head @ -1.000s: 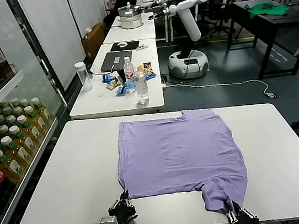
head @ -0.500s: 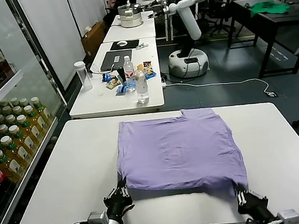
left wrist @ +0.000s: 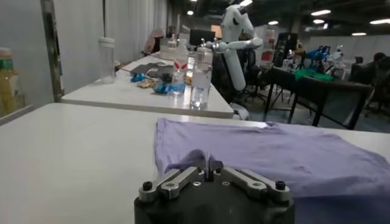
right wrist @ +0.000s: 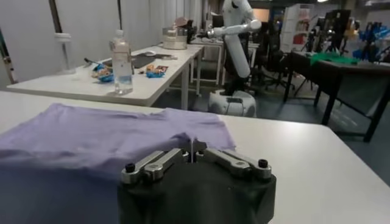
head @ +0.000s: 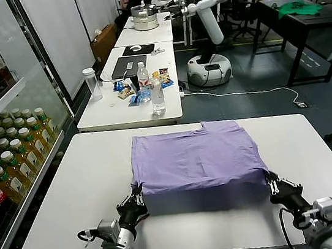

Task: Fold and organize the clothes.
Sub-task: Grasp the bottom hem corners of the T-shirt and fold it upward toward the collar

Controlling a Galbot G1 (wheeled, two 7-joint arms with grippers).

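The lavender T-shirt lies on the white table, its near hem lifted and hanging as a fold across the front. My left gripper is shut on the shirt's near left corner; my right gripper is shut on the near right corner. Both hold the hem a little above the table. In the left wrist view the gripper pinches purple fabric. In the right wrist view the gripper pinches the shirt.
A second white table behind holds a water bottle, a tall clear container, a laptop and snacks. A drinks shelf stands at the left. A green cloth lies on a dark table far right.
Both grippers moved forward and up from the table's near edge, carrying the shirt's bottom hem toward the collar. The hanging lower right part is now lifted into a straight fold.
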